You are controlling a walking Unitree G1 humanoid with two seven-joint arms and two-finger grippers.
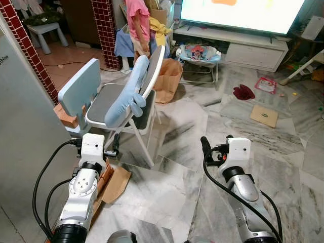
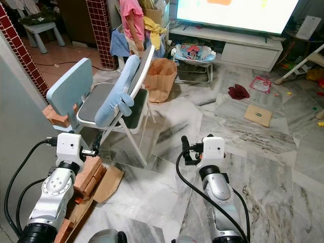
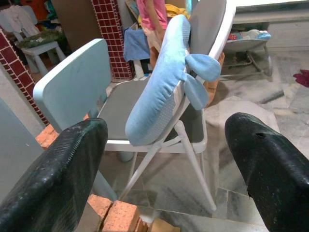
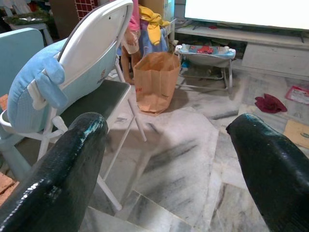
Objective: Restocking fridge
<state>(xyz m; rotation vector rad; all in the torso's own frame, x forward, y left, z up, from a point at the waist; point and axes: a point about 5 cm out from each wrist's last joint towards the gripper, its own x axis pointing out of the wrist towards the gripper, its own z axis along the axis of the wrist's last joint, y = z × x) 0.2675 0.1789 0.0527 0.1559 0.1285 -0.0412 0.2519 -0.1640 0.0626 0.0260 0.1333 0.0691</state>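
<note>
A brown paper bag (image 1: pixel 167 81) stands upright on the marble floor behind a white folding chair (image 1: pixel 121 109), which has a grey seat and a blue cushion (image 1: pixel 124 98). A tall grey panel (image 1: pixel 23 131), perhaps the fridge's side, runs along my left. My left gripper (image 1: pixel 114 147) is held low in front of the chair, open, with nothing between its fingers (image 3: pixel 53 179). My right gripper (image 1: pixel 216 144) hovers over bare floor to the right, also open and holding nothing; past its fingers (image 4: pixel 270 164) the bag (image 4: pixel 155 79) is seen about a metre off.
A light blue small chair (image 1: pixel 78 88) touches the folding chair's left. Bricks (image 2: pixel 88 174) and a cardboard scrap (image 1: pixel 116 185) lie by my left arm. A person in a pink top (image 1: pixel 137 25) stands behind the bag. A baby bouncer (image 1: pixel 198 53), red cloth (image 1: pixel 244 92) and flat cardboard (image 1: pixel 264 115) lie further right.
</note>
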